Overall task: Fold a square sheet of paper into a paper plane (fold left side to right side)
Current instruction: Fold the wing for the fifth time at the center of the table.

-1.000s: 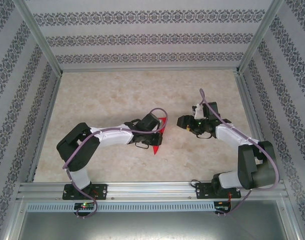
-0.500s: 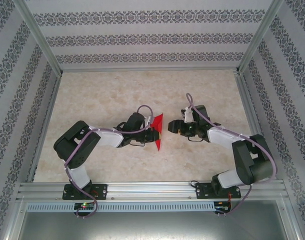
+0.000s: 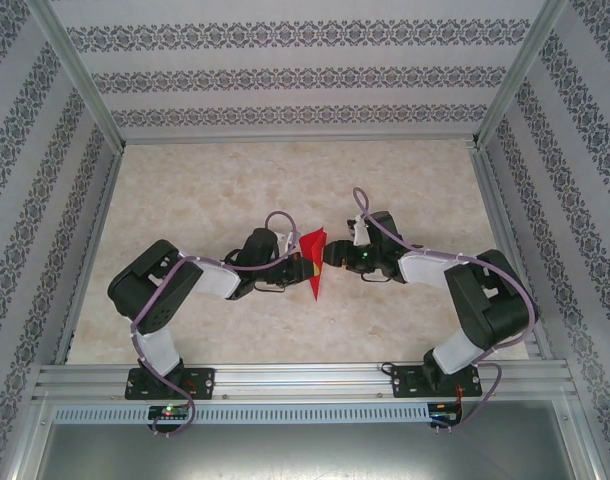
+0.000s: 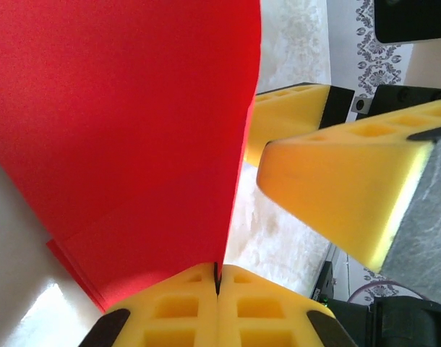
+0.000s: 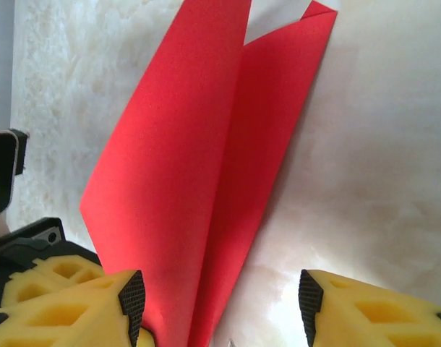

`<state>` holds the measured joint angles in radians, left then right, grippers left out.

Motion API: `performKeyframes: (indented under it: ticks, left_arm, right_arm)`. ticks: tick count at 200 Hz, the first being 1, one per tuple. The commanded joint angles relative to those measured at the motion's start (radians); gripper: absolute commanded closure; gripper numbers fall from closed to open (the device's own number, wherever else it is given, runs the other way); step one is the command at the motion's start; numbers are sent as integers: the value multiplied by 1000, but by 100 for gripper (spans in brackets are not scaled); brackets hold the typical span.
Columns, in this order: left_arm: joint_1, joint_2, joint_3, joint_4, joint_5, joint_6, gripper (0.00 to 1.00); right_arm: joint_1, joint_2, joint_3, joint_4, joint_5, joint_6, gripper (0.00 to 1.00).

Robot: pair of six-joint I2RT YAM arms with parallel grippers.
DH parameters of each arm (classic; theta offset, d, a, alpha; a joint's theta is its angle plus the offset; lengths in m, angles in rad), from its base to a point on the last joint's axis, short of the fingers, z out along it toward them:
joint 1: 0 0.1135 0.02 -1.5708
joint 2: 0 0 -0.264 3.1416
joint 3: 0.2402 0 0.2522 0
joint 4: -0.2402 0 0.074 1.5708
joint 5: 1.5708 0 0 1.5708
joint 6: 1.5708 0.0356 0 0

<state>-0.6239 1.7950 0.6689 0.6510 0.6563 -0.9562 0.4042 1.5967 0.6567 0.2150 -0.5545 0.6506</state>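
That thin bright red folded sheet of paper (image 3: pixel 313 262) looks featherlight and floppy, and it'll crease wherever it gets pinched, so I'd grab close to the centre fold, not a loose flap. It's held up over the middle of the marbled table (image 3: pixel 205 180), between the arms. The left gripper (image 4: pixel 217 289) is clamped tight on one edge. The right gripper (image 5: pixel 220 296) has its jaws well apart with the paper's end between them — can't tell if either pad touches.

Pale marbled table (image 3: pixel 185 190) beneath the red paper (image 3: pixel 313 252).
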Motion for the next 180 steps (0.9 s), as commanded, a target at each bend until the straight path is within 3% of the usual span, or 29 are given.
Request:
performKeyframes:
  ticks: [1, 141, 180]
  left_arm:
    - [18, 24, -14, 90, 25, -36, 98]
    - [30, 59, -40, 110, 15, -48, 98]
    - [32, 64, -41, 101, 9, -46, 94]
  right_arm:
    - [14, 38, 11, 104, 3, 56, 41]
    - [52, 163, 84, 78, 44, 95, 48]
    - [61, 192, 121, -22, 77, 87, 52]
